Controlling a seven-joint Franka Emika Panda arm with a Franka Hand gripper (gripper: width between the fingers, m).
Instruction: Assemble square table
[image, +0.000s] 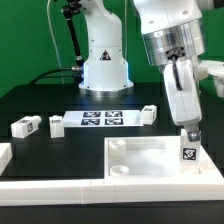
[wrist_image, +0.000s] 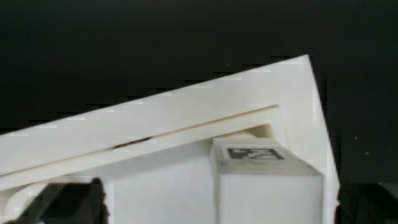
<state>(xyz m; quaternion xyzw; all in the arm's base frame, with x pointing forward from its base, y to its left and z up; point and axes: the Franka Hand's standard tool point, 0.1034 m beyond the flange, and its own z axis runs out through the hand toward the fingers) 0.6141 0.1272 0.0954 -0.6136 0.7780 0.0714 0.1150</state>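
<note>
Exterior view: fixed cam off the arm, set low in front of the table, facing the robot base (image: 105, 62) across the black surface. Mid-range; takes in arm, gripper (image: 188, 133) and the square table top (image: 150, 158) under the claw.

Wrist view: cam on the wrist, looking down past the claw, very close.

Shared area: the top's corner (wrist_image: 267, 95) and the tagged leg (image: 187, 150) (wrist_image: 263, 170) directly below the claw.

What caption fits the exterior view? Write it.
Open claw above a leg standing in the top, three legs loose by the marker board.
</note>
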